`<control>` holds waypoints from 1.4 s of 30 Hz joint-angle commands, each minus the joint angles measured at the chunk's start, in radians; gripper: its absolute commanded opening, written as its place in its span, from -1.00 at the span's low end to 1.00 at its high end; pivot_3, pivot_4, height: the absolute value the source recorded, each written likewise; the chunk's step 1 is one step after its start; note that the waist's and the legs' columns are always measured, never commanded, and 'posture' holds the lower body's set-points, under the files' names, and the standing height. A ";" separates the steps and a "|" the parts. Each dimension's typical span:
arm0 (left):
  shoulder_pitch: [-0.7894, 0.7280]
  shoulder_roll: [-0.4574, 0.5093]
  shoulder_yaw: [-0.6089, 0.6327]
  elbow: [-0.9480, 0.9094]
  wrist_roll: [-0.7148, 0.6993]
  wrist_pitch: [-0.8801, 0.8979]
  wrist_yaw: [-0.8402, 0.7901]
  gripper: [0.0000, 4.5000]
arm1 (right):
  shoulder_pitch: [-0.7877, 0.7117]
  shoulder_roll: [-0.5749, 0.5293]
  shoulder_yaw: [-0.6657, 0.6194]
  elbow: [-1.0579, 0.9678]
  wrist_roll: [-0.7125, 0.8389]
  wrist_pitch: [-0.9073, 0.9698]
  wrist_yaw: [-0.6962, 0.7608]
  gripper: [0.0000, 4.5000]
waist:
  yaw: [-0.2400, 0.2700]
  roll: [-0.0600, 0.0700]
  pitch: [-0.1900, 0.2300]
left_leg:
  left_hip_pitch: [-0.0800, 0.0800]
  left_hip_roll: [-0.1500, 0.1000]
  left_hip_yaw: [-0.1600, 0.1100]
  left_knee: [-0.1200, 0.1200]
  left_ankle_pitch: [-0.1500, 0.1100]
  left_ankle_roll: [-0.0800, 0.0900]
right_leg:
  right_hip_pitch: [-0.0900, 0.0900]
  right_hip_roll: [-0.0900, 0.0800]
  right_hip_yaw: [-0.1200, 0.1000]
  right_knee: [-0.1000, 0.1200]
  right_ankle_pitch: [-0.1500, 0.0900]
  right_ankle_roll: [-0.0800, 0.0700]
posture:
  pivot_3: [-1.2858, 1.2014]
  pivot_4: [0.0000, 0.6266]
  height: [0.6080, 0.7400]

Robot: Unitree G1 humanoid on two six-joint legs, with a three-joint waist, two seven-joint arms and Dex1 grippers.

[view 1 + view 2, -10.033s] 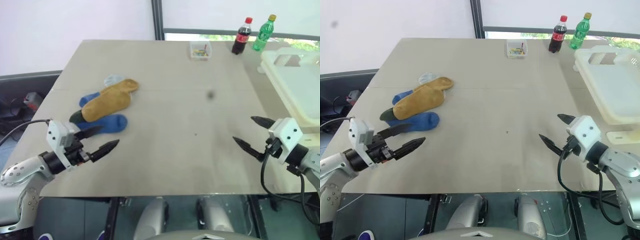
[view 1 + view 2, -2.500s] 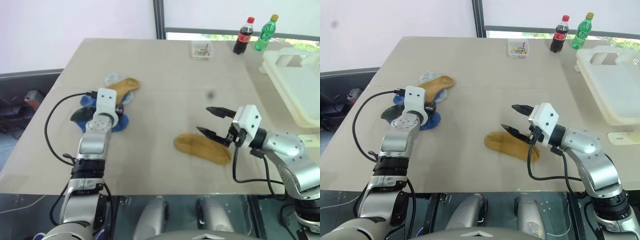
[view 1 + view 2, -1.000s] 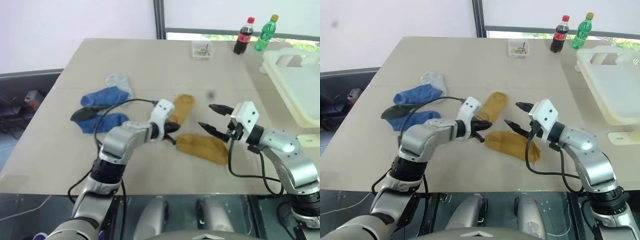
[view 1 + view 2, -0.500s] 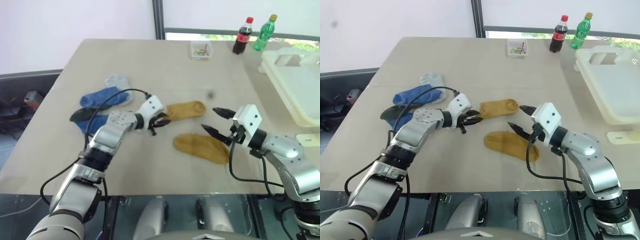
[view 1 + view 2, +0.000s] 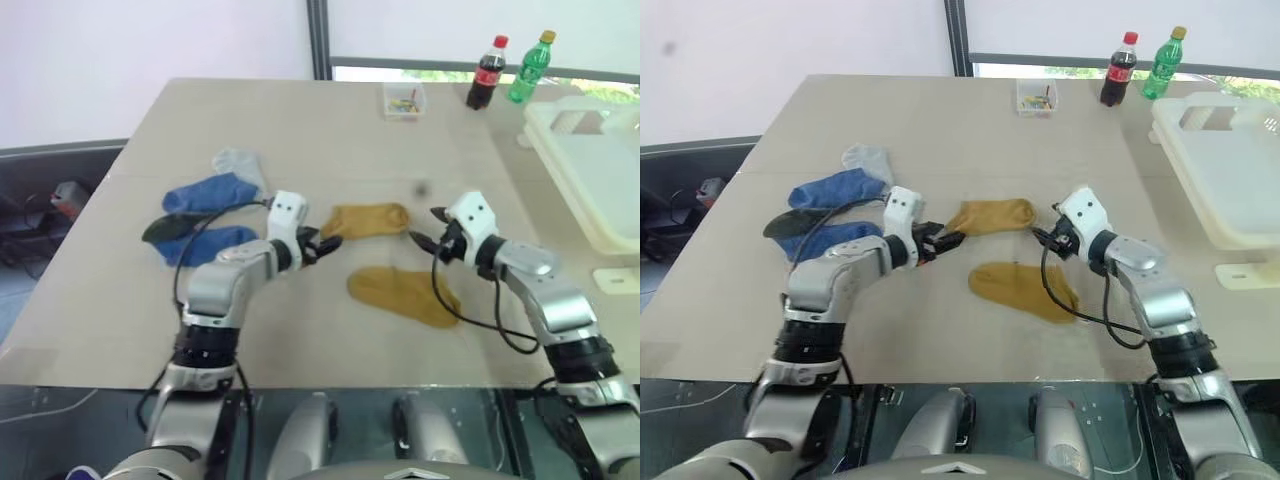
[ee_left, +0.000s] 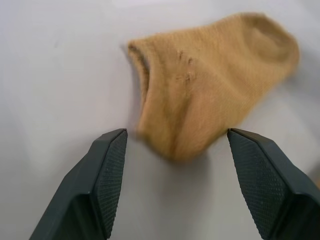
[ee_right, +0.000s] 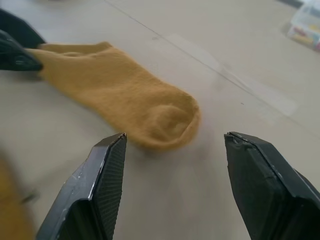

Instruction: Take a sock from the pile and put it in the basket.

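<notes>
Now the left gripper (image 5: 322, 243) stands with jaws spread just off the cuff end of a mustard sock (image 5: 368, 219), not holding it. The right gripper (image 5: 424, 241), jaws also apart, faces that sock's toe end. The pile (image 5: 205, 205) lies behind the left gripper; the basket (image 5: 600, 170) sits well beyond the right gripper.

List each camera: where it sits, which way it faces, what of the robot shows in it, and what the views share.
Left eye and right eye: on the head, looking forward and down over the table; both arms show, left gripper and right gripper open at opposite ends of one mustard sock.
Left wrist: on that arm, looking along its open fingers at the sock's cuff end.
Right wrist: along its open fingers at the toe end.
Shared: that mustard sock.
</notes>
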 commanded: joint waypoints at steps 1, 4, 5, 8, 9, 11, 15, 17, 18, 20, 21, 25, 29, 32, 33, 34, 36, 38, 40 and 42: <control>0.004 -0.014 0.055 -0.035 -0.041 0.081 0.040 0.52 | -0.082 0.032 0.003 0.135 -0.044 -0.096 -0.017 0.44 | -0.002 0.000 0.000 | 0.000 0.000 0.000 0.000 0.001 -0.002 | 0.000 0.000 0.000 0.000 0.000 0.000 | 0.03 -0.52 1.00; 0.000 0.004 0.068 -0.037 -0.047 0.093 0.044 0.52 | -0.132 0.068 0.013 0.234 -0.073 -0.133 -0.027 0.44 | -0.005 0.000 0.000 | 0.000 0.000 0.000 -0.001 0.002 -0.004 | 0.000 0.000 0.001 -0.001 0.000 0.000 | 0.03 -0.52 1.00; -0.005 0.016 0.057 -0.027 -0.036 0.080 0.043 0.52 | -0.142 0.070 0.028 0.273 -0.100 -0.147 -0.034 0.44 | -0.005 0.000 0.000 | 0.000 0.000 0.001 -0.001 0.002 -0.004 | -0.001 0.000 0.001 -0.001 0.000 0.000 | 0.03 -0.52 1.00; -0.006 0.064 -0.011 -0.005 0.013 0.014 0.026 0.52 | -0.142 0.073 0.062 0.328 -0.156 -0.171 -0.040 0.44 | -0.005 0.000 0.000 | 0.000 0.000 0.001 -0.001 0.002 -0.004 | -0.001 0.000 0.001 -0.001 0.000 0.000 | 0.03 -0.52 1.00; -0.005 0.069 -0.015 -0.001 0.010 0.006 0.021 0.54 | -0.130 0.076 0.062 0.311 -0.153 -0.160 -0.034 0.32 | -0.006 0.000 0.000 | 0.000 0.000 0.001 -0.001 0.002 -0.005 | -0.001 0.000 0.001 -0.001 0.000 0.000 | 0.03 -0.52 1.00; -0.006 0.081 -0.015 0.009 0.004 -0.010 0.011 0.54 | -0.102 0.079 0.058 0.257 -0.144 -0.123 -0.023 0.14 | -0.006 0.000 0.000 | 0.001 0.000 0.001 -0.001 0.003 -0.005 | 0.000 0.000 0.002 0.000 0.000 0.000 | 0.03 -0.52 1.00; -0.010 0.135 0.000 0.033 -0.005 -0.039 -0.035 0.54 | -0.003 0.081 0.042 0.038 -0.138 0.047 -0.057 -0.59 | -0.005 0.000 0.000 | 0.001 0.001 0.000 -0.002 0.003 -0.005 | -0.001 0.000 0.001 0.000 0.000 0.000 | 0.03 -0.52 1.00; -0.018 0.158 0.017 0.050 -0.019 -0.037 -0.054 0.54 | 0.059 0.094 0.027 -0.104 -0.126 0.168 -0.089 -0.95 | -0.005 0.000 0.000 | 0.001 0.001 0.000 -0.002 0.003 -0.005 | -0.001 0.000 0.001 0.000 0.000 0.000 | 0.03 -0.52 1.00; -0.024 0.164 0.030 0.060 -0.032 -0.029 -0.060 0.54 | 0.087 0.103 0.022 -0.169 -0.121 0.222 -0.104 -0.99 | -0.005 0.000 0.000 | 0.001 0.001 0.000 -0.002 0.002 -0.005 | -0.001 0.000 0.001 0.000 0.000 0.000 | 0.03 -0.52 1.00; -0.033 0.171 0.040 0.080 -0.041 -0.022 -0.067 0.54 | 0.124 0.118 0.021 -0.263 -0.129 0.301 -0.141 -0.99 | -0.004 0.000 0.000 | 0.001 0.001 0.000 -0.002 0.002 -0.004 | -0.001 0.000 0.001 0.000 0.000 0.000 | 0.03 -0.52 1.00; -0.039 0.173 0.039 0.092 -0.039 -0.024 -0.068 0.54 | 0.137 0.120 0.024 -0.297 -0.140 0.329 -0.158 -0.99 | -0.004 0.000 0.000 | 0.001 0.001 0.000 -0.001 0.001 -0.002 | -0.001 0.000 0.001 0.000 0.000 0.000 | 0.03 -0.52 1.00; -0.076 0.155 0.030 0.135 -0.040 -0.028 -0.067 0.54 | 0.157 0.121 0.018 -0.365 -0.152 0.395 -0.198 -0.99 | -0.002 0.000 0.000 | 0.001 0.000 -0.001 -0.001 0.001 -0.002 | -0.001 0.000 0.000 0.000 0.000 0.000 | 0.03 -0.52 1.00; -0.103 0.142 0.028 0.149 -0.055 -0.019 -0.082 0.54 | 0.174 0.085 0.001 -0.419 -0.160 0.391 -0.204 -0.53 | -0.001 0.000 0.000 | 0.000 0.000 -0.001 -0.002 0.001 -0.002 | -0.001 0.000 0.000 0.000 0.000 0.000 | 0.03 -0.52 1.00; -0.126 0.156 0.056 0.162 -0.077 -0.002 -0.102 0.54 | 0.188 0.059 -0.042 -0.476 -0.115 0.369 -0.175 -0.18 | -0.001 0.000 0.000 | -0.001 0.000 -0.001 -0.002 0.001 -0.002 | -0.001 0.000 0.000 -0.001 0.000 0.000 | 0.03 -0.52 1.00; -0.141 0.167 0.076 0.175 -0.091 0.013 -0.109 0.54 | 0.197 0.047 -0.052 -0.501 -0.093 0.354 -0.151 -0.18 | -0.001 0.000 0.000 | -0.001 0.000 -0.001 -0.002 0.001 -0.002 | -0.001 0.000 -0.001 -0.001 0.000 0.000 | 0.03 -0.52 1.00; -0.159 0.180 0.091 0.192 -0.102 0.026 -0.119 0.54 | 0.208 0.037 -0.059 -0.527 -0.077 0.337 -0.130 -0.18 | -0.002 0.000 0.000 | -0.001 0.000 -0.001 -0.002 0.001 -0.002 | -0.001 0.000 -0.001 -0.001 0.000 0.000 | 0.03 -0.52 1.00; -0.189 0.187 0.106 0.231 -0.107 0.031 -0.121 0.54 | 0.229 0.027 -0.066 -0.567 -0.046 0.313 -0.097 -0.18 | -0.002 0.000 0.000 | -0.001 0.000 -0.001 -0.002 0.001 -0.002 | -0.001 0.000 -0.001 -0.001 0.000 0.000 | 0.03 -0.52 1.00; -0.208 0.181 0.087 0.268 -0.093 0.020 -0.119 0.54 | 0.247 0.023 -0.077 -0.596 -0.015 0.301 -0.078 -0.18 | -0.003 0.000 0.000 | -0.001 0.000 -0.001 -0.002 0.001 -0.001 | -0.001 0.001 -0.001 -0.001 0.000 0.000 | 0.03 -0.52 1.00; -0.223 0.163 0.042 0.320 -0.056 -0.021 -0.112 0.54 | 0.272 0.009 -0.087 -0.626 0.013 0.278 -0.053 -0.18 | -0.001 0.000 0.000 | -0.001 0.000 -0.001 -0.002 0.001 -0.001 | -0.001 0.001 -0.001 -0.002 0.000 0.000 | 0.03 -0.52 1.00; -0.234 0.143 0.007 0.367 -0.021 -0.059 -0.103 0.54 | 0.299 -0.008 -0.099 -0.657 0.040 0.260 -0.030 -0.18 | 0.002 0.000 0.000 | -0.001 -0.001 -0.001 -0.002 0.000 -0.001 | 0.000 0.000 -0.002 -0.002 0.000 0.000 | 0.03 -0.52 1.00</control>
